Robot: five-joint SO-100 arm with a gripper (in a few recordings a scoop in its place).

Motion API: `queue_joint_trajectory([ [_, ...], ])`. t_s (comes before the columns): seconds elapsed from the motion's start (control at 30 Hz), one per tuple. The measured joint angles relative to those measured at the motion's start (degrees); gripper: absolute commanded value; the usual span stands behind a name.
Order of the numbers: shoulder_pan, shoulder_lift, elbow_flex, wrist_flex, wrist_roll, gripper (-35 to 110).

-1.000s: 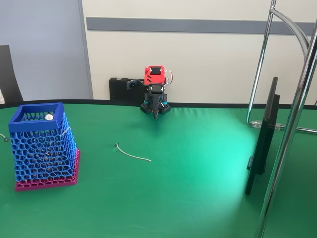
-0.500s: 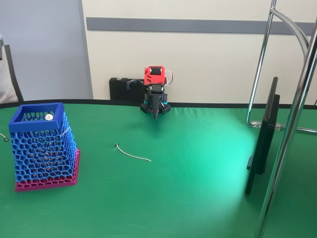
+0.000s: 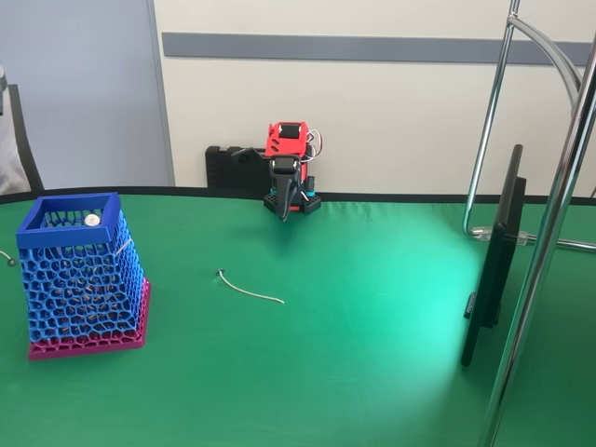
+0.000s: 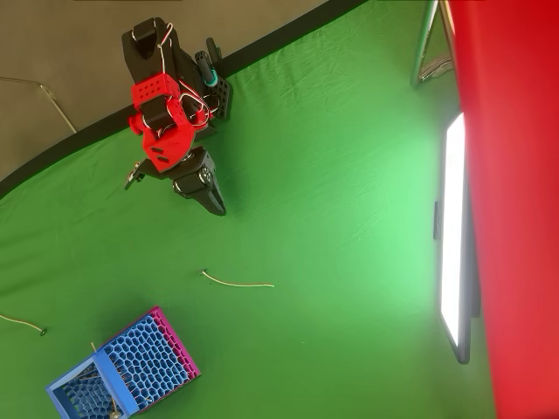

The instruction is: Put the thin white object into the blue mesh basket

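1. Change vs a second ago: arm has swung slightly toward picture-left in the fixed view and its head is tilted; a cable loop still shows on its right. Everything on the cloth is where it was.
2. Gripper [image 3: 285, 210] hangs point-down close to the arm's base [image 3: 291, 203]; overhead it reads as one dark wedge [image 4: 214, 202], fingers look closed on nothing.
3. The thin white object [image 3: 250, 288] lies flat on the green cloth [image 3: 372, 307], knob end toward the blue mesh basket [image 3: 82, 272], well apart from it on its picture-right in the fixed view. Same gap overhead: stick [image 4: 238, 281], basket [image 4: 122, 371].
4. A small round metal tab sits near the basket's rim; not the target.
5. Progress: nothing done. Reach, grasp, carry and drop all remain.
6. The gripper is farther from the basket than the stick is.
7. Writing: none readable; no brand or label seen on arm, basket or the monitor [image 3: 494, 256].
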State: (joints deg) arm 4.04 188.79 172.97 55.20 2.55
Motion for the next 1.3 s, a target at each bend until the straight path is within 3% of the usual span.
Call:
queue_joint_trajectory([
  [0.2,0.35,-8.44,-6.86,0.97,11.51,1],
  [0.4,1.85,-16.52,-15.29,3.43,16.88,4],
  [0.83,10.20,-37.35,-31.82,9.76,21.71,7],
  [1.3,11.25,-59.85,-42.98,10.02,31.20,15],
])
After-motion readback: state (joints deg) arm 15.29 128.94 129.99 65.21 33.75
